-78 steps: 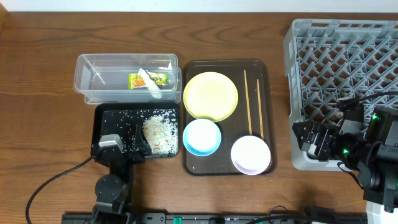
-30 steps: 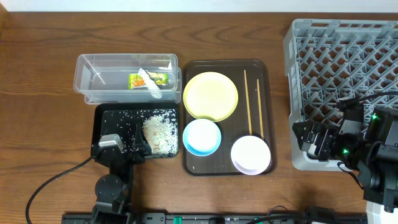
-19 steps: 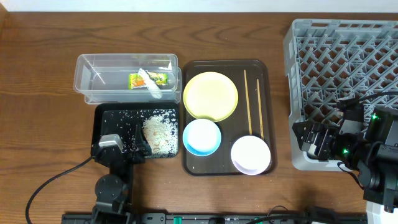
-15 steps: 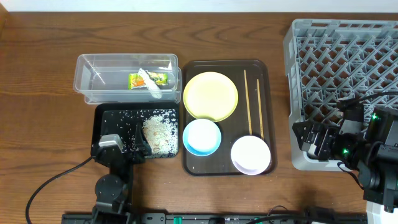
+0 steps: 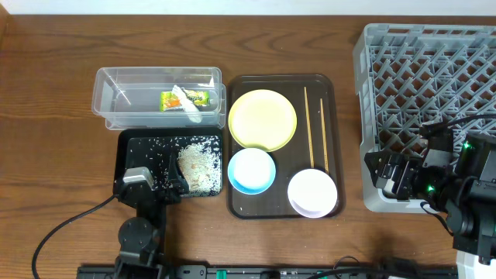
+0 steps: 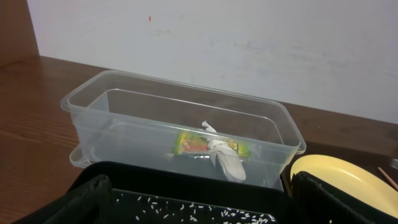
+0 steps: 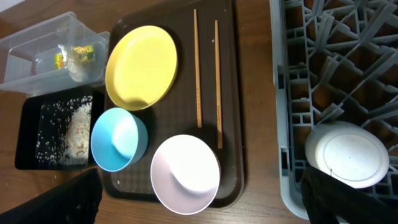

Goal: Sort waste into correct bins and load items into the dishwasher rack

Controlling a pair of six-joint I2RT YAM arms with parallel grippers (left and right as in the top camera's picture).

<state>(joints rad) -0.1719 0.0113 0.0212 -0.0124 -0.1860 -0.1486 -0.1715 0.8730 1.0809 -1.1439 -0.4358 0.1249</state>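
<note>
The snack wrapper (image 5: 186, 99) and white scrap (image 5: 189, 111) lie in the clear tub (image 5: 108, 98); both show in the left wrist view (image 6: 194, 144) (image 6: 227, 160). Rice bits (image 5: 198, 164) lie in the black container (image 5: 132, 147). The yellow plate (image 5: 263, 118), blue bowl (image 5: 251, 170), white bowl (image 5: 312, 192) and two chopsticks (image 5: 309, 128) sit on the brown tray (image 5: 333, 101). The grey rack (image 5: 418, 54) stands at the right. My left gripper (image 5: 151, 184) is open at the black container's near edge. My right gripper (image 5: 384, 177) is open, empty, at the rack's front-left corner.
A round white object (image 7: 347, 155) sits in the rack's near corner in the right wrist view. A black cable (image 5: 62, 232) trails from the left arm across the front-left of the table. A white wall (image 6: 217, 37) stands behind the tub.
</note>
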